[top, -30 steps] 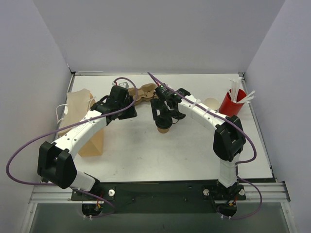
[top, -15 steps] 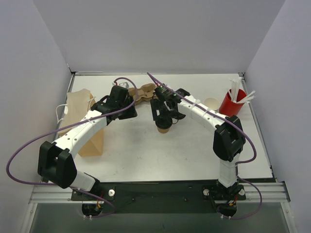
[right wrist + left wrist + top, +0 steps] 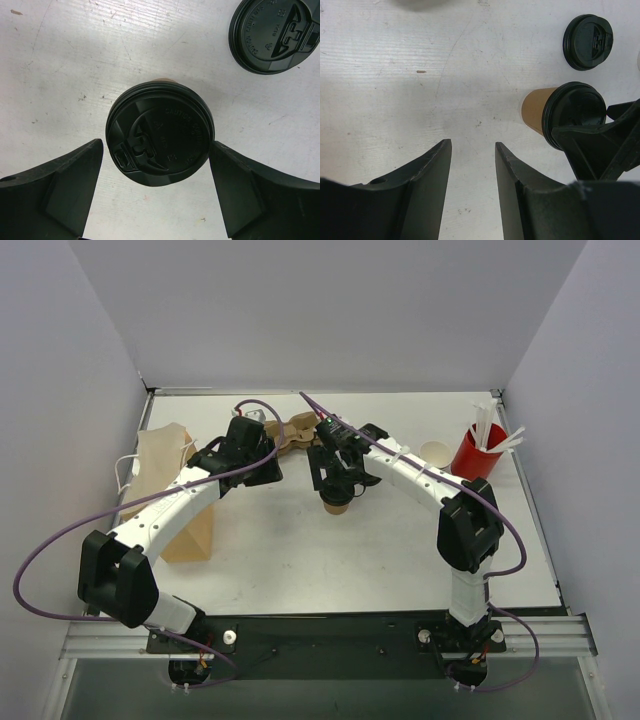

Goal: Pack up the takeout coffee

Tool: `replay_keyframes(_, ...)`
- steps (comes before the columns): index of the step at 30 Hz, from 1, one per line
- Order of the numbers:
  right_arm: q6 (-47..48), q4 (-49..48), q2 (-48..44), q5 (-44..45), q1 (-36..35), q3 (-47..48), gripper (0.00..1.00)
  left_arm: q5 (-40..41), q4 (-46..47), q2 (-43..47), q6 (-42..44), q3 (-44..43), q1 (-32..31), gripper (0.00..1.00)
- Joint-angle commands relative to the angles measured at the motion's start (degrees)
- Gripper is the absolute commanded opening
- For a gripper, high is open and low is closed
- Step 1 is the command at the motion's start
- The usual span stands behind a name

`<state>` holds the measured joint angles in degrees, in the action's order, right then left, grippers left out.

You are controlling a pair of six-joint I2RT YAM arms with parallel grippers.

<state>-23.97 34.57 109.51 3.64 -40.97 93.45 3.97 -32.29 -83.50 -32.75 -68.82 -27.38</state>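
A takeout coffee (image 3: 160,134), a brown kraft cup with a black lid, stands upright on the white table. It also shows in the top view (image 3: 337,504) and in the left wrist view (image 3: 536,111). My right gripper (image 3: 155,149) is open and straddles it from above, one finger on each side of the lid; the right finger is at the lid's rim and the left finger stands a little apart. In the top view the right gripper (image 3: 338,488) hides most of the cup. My left gripper (image 3: 472,146) is open and empty over bare table to the cup's left (image 3: 262,470).
A loose black lid (image 3: 275,31) lies just beyond the cup (image 3: 587,41). A brown paper bag (image 3: 172,490) stands at the left. A brown cup carrier (image 3: 297,429) lies at the back. A red cup with white straws (image 3: 478,448) stands at the right.
My right wrist has shifted very slightly to the left over the cup. The cup and the left arm have not moved.
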Motion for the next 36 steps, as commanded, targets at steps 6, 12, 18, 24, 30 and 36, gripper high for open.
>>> replay_keyframes(6, -0.91, 1.91, 0.79, 1.02, -0.25, 0.33, 0.78, -0.80, 3.29, -0.17, 0.06, 0.53, 0.04, 0.50)
replay_keyframes(12, -0.91, 1.99, 1.31, 0.84, -0.25, 0.24, 0.78, -0.80, 3.38, -0.17, 0.06, 0.70, 0.04, 0.50)
replay_keyframes(18, -1.00, 1.99, 1.23, 1.02, -0.34, -0.20, 0.80, -0.89, 3.38, -0.25, 0.06, 0.70, 0.04, 0.50)
replay_keyframes(24, -0.99, 1.91, 0.97, 1.37, -0.25, -0.29, 0.80, -0.89, 3.55, -0.34, 0.06, 0.70, 0.04, 0.50)
replay_keyframes(30, -1.26, 1.91, 0.79, 1.37, -0.07, -0.55, 0.69, -0.80, 3.38, -0.08, 0.15, 0.79, 0.04, 0.50)
replay_keyframes(36, -2.05, 1.91, -3.51, 2.07, 0.63, -2.83, 0.64, -0.80, 3.20, 0.71, 0.58, 0.96, 0.04, 0.50)
